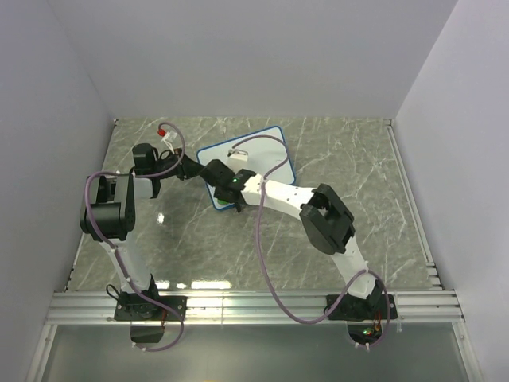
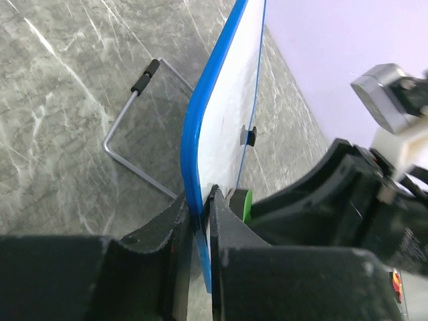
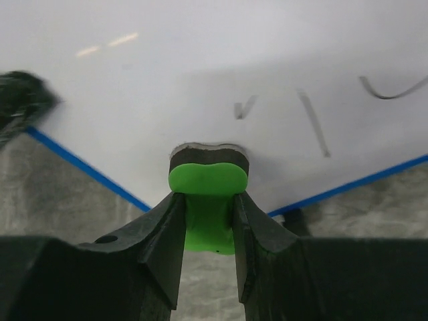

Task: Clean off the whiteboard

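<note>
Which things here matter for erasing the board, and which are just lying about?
Job: whiteboard, pinched at its blue frame by left gripper; green eraser in right gripper, at the board; dark pen marks.
Bystanders: marble-look table; red-tipped bit by left wrist, unidentifiable.

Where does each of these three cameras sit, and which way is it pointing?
Top external: above and behind the bases, looking down on the table, left arm, right arm and whiteboard.
Left wrist: along the left gripper, shut on the whiteboard's blue edge.
Right wrist: along the right gripper, holding a green eraser at the scribbled whiteboard face.
Shared: both wrist views show the green eraser.
</note>
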`<action>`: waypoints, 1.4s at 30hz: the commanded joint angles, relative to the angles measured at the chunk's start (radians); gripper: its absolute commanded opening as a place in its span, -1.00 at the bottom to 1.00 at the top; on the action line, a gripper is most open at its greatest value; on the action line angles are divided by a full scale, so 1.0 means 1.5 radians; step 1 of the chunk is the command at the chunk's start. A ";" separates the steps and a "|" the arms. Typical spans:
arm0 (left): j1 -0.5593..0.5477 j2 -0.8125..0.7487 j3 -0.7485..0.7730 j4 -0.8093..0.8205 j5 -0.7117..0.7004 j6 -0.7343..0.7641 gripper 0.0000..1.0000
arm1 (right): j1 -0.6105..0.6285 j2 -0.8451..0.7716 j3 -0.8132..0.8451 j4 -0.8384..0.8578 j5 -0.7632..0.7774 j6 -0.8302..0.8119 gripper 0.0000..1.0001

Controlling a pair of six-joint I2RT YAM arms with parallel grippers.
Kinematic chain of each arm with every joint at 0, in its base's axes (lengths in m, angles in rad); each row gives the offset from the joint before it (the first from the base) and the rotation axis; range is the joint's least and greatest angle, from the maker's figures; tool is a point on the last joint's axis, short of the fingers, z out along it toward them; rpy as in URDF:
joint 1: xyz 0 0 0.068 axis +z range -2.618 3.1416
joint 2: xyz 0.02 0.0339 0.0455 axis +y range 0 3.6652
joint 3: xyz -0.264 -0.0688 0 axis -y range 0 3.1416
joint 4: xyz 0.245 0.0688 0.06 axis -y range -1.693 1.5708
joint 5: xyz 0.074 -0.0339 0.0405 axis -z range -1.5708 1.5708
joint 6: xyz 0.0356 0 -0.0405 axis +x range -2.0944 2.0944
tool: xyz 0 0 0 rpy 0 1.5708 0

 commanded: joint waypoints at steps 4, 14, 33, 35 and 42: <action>-0.012 -0.006 -0.006 -0.050 -0.025 0.069 -0.99 | -0.107 -0.080 -0.124 0.033 0.052 0.018 -1.00; -0.018 -0.006 -0.001 -0.067 -0.029 0.078 -0.99 | -0.252 -0.150 -0.236 0.096 0.047 0.032 -1.00; -0.021 0.000 0.007 -0.080 -0.027 0.081 -0.99 | -0.039 -0.015 0.016 0.026 -0.026 0.145 -1.00; -0.020 0.000 0.006 -0.080 -0.028 0.080 -0.99 | -0.035 0.006 0.049 0.028 -0.033 0.136 -1.00; -0.022 0.002 0.011 -0.093 -0.031 0.084 -0.99 | -0.080 -0.020 0.023 0.034 0.003 0.085 -1.00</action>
